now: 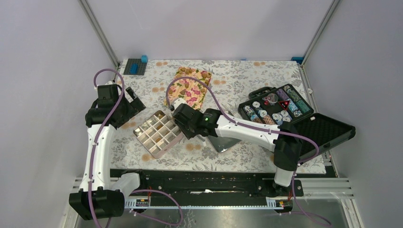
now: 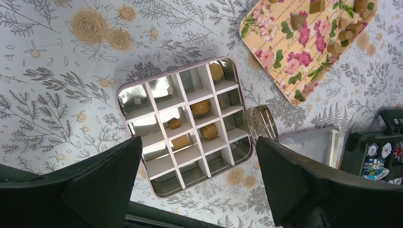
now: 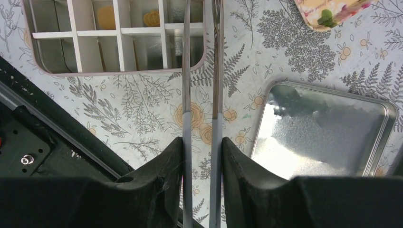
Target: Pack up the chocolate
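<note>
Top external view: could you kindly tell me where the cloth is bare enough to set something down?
Bare: the far strip between the floral tray and the black case, and the near edge between the divided tin and the lid. Crowded: the middle, where the right gripper holds tongs beside the tin.

Nothing readable here tbh, just a small red triangle sign [image 1: 284, 105] in the case [image 1: 332, 129], too blurry
</note>
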Robot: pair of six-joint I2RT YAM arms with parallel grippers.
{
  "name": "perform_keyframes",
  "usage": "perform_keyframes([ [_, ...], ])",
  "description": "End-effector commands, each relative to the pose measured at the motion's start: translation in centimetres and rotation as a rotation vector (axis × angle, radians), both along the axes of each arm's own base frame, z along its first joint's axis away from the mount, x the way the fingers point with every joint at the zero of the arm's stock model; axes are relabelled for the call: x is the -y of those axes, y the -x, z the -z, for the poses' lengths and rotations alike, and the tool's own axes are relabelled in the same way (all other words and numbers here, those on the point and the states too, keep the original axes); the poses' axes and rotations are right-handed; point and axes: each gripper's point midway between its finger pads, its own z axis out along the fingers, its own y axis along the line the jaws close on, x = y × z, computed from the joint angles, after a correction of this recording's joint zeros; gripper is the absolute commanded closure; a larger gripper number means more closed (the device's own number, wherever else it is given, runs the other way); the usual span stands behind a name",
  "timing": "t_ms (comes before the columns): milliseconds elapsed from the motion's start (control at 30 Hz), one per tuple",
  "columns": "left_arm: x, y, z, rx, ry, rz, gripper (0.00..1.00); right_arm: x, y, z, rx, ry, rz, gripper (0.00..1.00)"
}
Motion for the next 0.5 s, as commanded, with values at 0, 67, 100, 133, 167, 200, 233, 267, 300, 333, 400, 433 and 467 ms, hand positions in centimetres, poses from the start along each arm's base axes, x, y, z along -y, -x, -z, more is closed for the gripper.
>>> perform_keyframes([
  [0,0.0,-0.7,-0.6,0.049,0.007,-0.003,0.01,-1.0,0.5,-1.5,0.005,-0.070,-0.007,0.67],
  [67,0.0,-0.7,-0.4,0.047,0.009,-0.004,0.01,-1.0,0.7,-1.2,-0.004,-0.066,-0.012,0.67],
  [100,0.0,-0.7,-0.3,0.045,0.011,-0.002,0.01,-1.0,0.8,-1.3,-0.005,-0.065,-0.014,0.67],
  [133,0.1,-0.7,-0.3,0.045,0.014,-0.001,0.01,-1.0,0.9,-1.2,-0.007,-0.062,-0.015,0.66],
  [167,0.1,-0.7,-0.2,0.042,0.016,0.000,0.01,-1.0,1.0,-1.2,-0.007,-0.063,-0.015,0.66],
  [200,0.2,-0.7,-0.1,0.043,0.017,0.001,0.01,-1.0,1.1,-1.2,-0.007,-0.063,-0.015,0.66],
  [233,0.3,-0.7,-0.1,0.044,0.020,0.006,0.01,-1.1,1.2,-1.2,-0.008,-0.066,-0.016,0.66],
  [267,0.5,-0.7,-0.1,0.051,0.029,0.016,0.01,-1.1,1.3,-1.2,-0.010,-0.067,-0.016,0.66],
  [300,0.7,-0.9,-0.3,0.067,0.038,0.023,0.01,-1.1,1.3,-1.1,-0.013,-0.067,-0.017,0.66],
  [333,0.9,-1.0,-0.4,0.072,0.047,0.027,0.01,-1.2,1.4,-1.0,-0.015,-0.068,-0.020,0.66],
  [400,1.1,-1.2,-0.5,0.082,0.060,0.028,0.01,-1.2,1.4,-1.1,-0.016,-0.068,-0.022,0.65],
  [433,1.1,-1.3,-0.5,0.081,0.063,0.028,0.01,-1.2,1.5,-1.0,-0.016,-0.067,-0.023,0.65],
  [467,1.1,-1.4,-0.5,0.079,0.064,0.026,0.01,-1.3,1.5,-1.1,-0.016,-0.069,-0.024,0.65],
])
